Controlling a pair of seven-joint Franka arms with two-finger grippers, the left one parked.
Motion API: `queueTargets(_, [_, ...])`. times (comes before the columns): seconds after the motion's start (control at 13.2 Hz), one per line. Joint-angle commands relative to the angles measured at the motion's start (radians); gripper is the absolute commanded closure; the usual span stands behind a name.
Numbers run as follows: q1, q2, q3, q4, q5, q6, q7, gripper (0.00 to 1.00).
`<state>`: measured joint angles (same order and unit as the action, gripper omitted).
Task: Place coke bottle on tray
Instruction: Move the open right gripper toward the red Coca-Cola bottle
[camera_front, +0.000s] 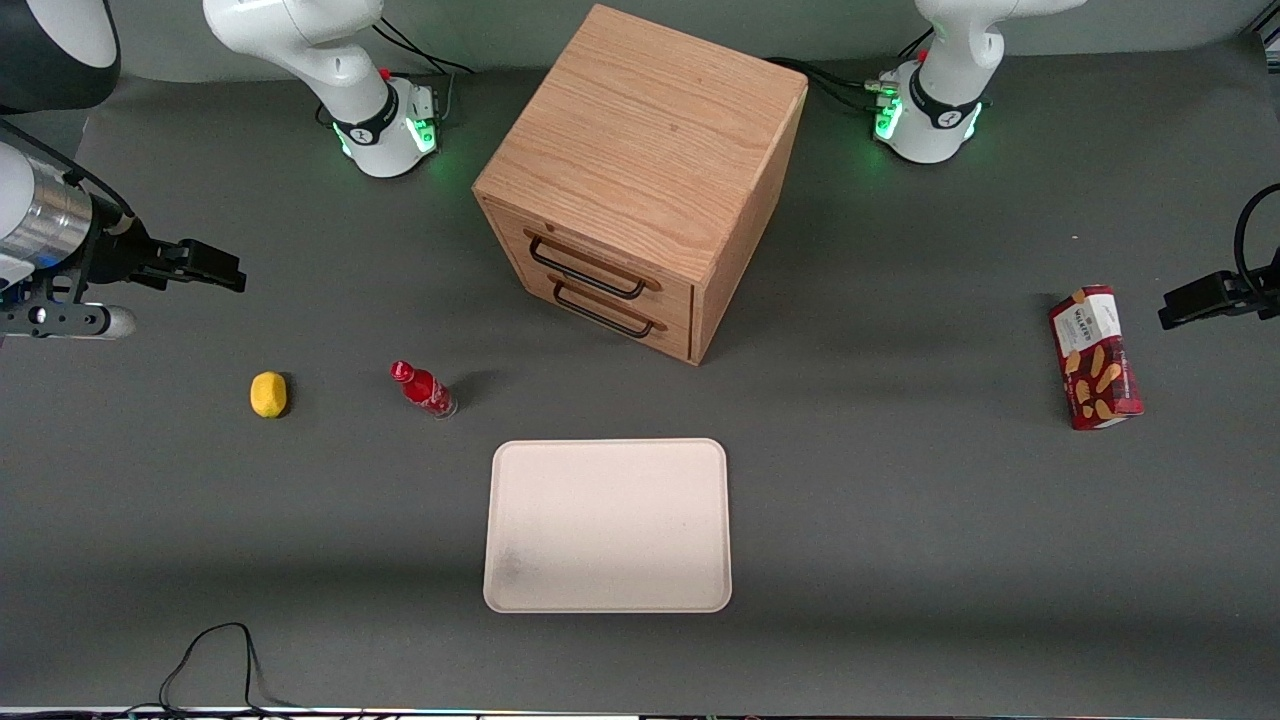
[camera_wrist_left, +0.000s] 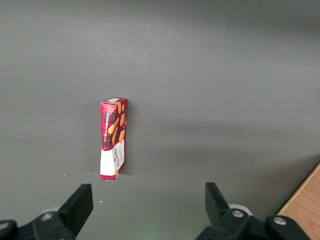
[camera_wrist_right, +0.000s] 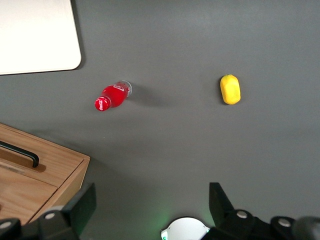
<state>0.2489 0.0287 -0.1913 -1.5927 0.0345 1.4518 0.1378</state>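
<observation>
The coke bottle (camera_front: 424, 389), small with a red label and red cap, lies on the grey table between the lemon and the tray. It also shows in the right wrist view (camera_wrist_right: 113, 96), well apart from the fingers. The cream-pink tray (camera_front: 608, 525) lies flat and bare, nearer the front camera than the bottle; one corner of the tray (camera_wrist_right: 35, 35) shows in the wrist view. My gripper (camera_front: 238, 275) hangs above the table at the working arm's end, farther from the front camera than the lemon. The gripper (camera_wrist_right: 150, 202) is open, with nothing between its fingers.
A yellow lemon (camera_front: 268, 394) lies beside the bottle, toward the working arm's end. A wooden drawer cabinet (camera_front: 640, 180) stands mid-table, farther from the front camera than the tray. A red biscuit box (camera_front: 1095, 357) lies toward the parked arm's end.
</observation>
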Motion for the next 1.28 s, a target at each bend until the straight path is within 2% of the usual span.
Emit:
queueTargets(0.0, [0.009,0.036,0.021,0.075,-0.008,-0.033,-0.001,0.00])
queueTargets(0.23, [0.013,0.126,0.032,0.195,0.005,-0.100,0.002,0.00])
queueTargets(0.3, [0.022,0.160,0.059,0.238,0.004,-0.108,0.012,0.00])
queueTargets(0.6, [0.041,0.317,0.124,0.370,-0.007,-0.108,0.149,0.00])
queueTargets(0.98, [0.082,0.575,0.132,0.627,-0.004,-0.096,0.278,0.00])
queueTargets(1.21, [0.079,0.625,0.144,0.660,-0.001,-0.080,0.281,0.00])
